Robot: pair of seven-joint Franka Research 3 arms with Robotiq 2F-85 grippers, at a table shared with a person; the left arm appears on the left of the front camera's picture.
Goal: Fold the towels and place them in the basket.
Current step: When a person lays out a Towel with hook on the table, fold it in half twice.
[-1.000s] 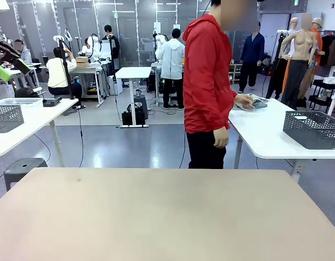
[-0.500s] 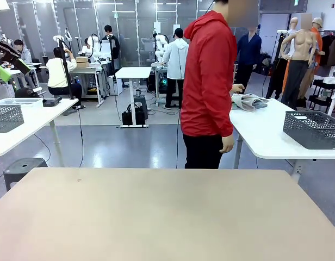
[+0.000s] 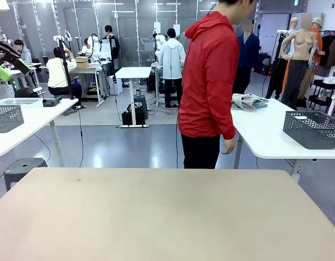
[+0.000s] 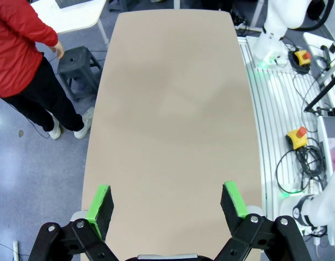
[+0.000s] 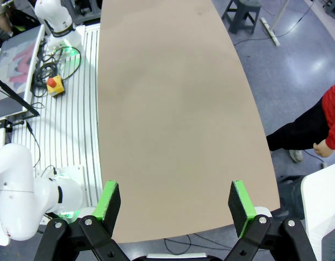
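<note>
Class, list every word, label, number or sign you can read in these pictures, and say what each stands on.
No text here is legible.
White paper sheet on a background pillar: too small to read.
Small green sign high in the background: too blurred to read.

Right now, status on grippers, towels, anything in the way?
Both open: left gripper, right gripper, over the table. On white side table: towels heaped, basket. At far edge: person.
</note>
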